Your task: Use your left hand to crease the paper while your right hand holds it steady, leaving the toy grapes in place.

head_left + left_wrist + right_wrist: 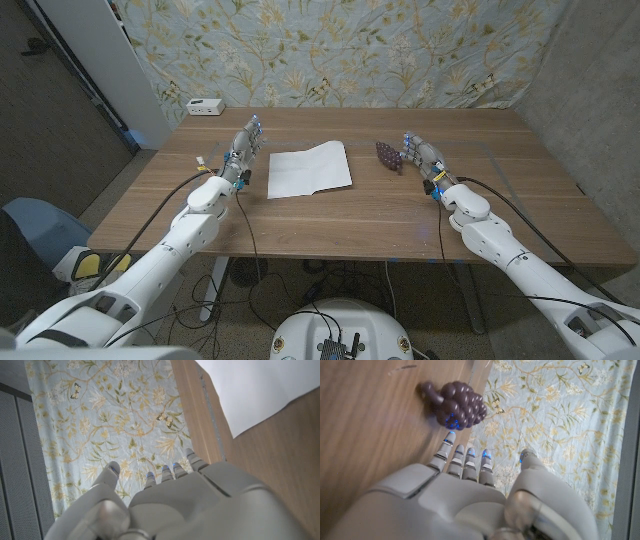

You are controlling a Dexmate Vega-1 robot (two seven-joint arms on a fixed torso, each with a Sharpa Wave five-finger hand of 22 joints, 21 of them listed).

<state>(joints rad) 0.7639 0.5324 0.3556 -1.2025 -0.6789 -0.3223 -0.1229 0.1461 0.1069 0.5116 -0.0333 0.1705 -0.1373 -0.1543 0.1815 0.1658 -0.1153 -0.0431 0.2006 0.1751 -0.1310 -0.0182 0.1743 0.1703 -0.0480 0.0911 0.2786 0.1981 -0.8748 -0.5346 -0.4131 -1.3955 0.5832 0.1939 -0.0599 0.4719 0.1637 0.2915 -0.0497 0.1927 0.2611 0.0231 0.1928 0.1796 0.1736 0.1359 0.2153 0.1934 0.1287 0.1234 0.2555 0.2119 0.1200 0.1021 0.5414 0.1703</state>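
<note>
Even, soft indoor light; faint shadows on the desk (350, 220). Head view sharp, slightly curved at its edges. Wrist views: each near hand blurred, blue glints on fingertips (451, 435).

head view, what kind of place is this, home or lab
Most likely a lab or test room staged for recording: a floral sheet hangs as a backdrop behind the wooden table, loose cables trail on the floor below, and only paper, toy grapes and a small white box are laid out.

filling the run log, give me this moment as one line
left hand: open, beside white paper sheet | right hand: open, beside purple toy grapes | paper: untouched on wooden table
</note>
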